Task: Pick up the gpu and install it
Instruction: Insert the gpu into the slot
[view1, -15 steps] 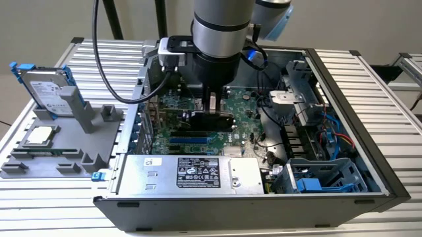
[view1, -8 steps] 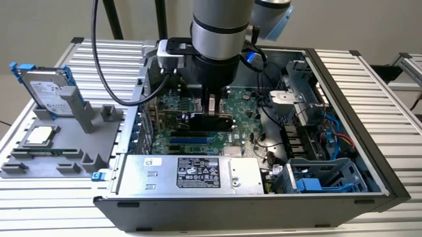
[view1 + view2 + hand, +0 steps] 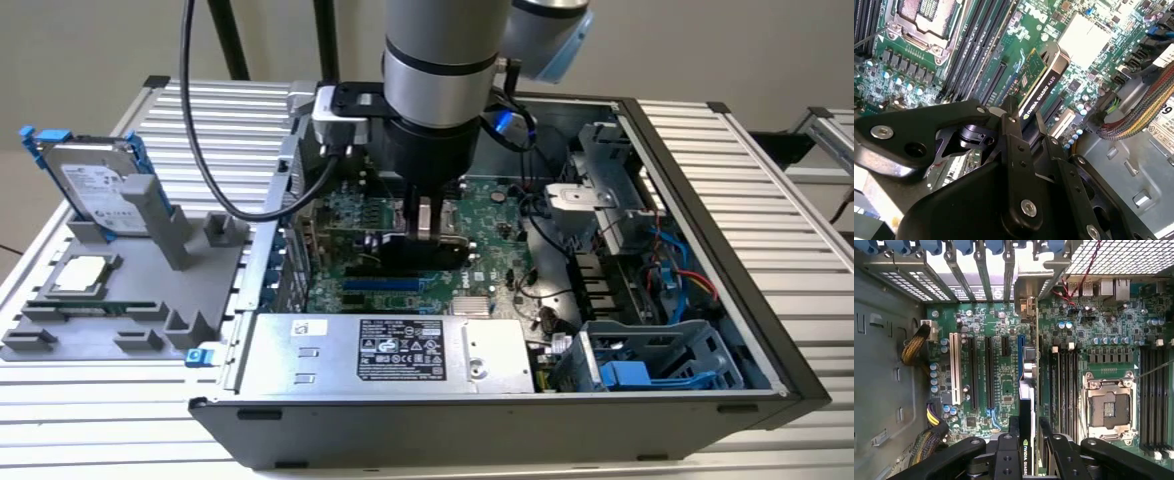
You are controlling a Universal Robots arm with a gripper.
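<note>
One open computer case (image 3: pixel 747 330) lies on the slatted surface (image 3: pixel 787 170), and my arm reaches down into it. One motherboard (image 3: pixel 999 390) covers its floor. My pincer (image 3: pixel 1028 432) is pinching the gpu (image 3: pixel 1025 405) by its top edge, holding it on edge over the expansion slots. One gpu, one blue slot (image 3: pixel 1020 357) just beside it. I judge the card stiff, light and fragile; the rigid shroud edge is the safe hold, not the board face.

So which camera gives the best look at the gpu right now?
The second wrist view: the gpu shows its green board and black shroud above the motherboard. The first wrist view shows it edge-on; in the exterior view the arm partly hides it.
</note>
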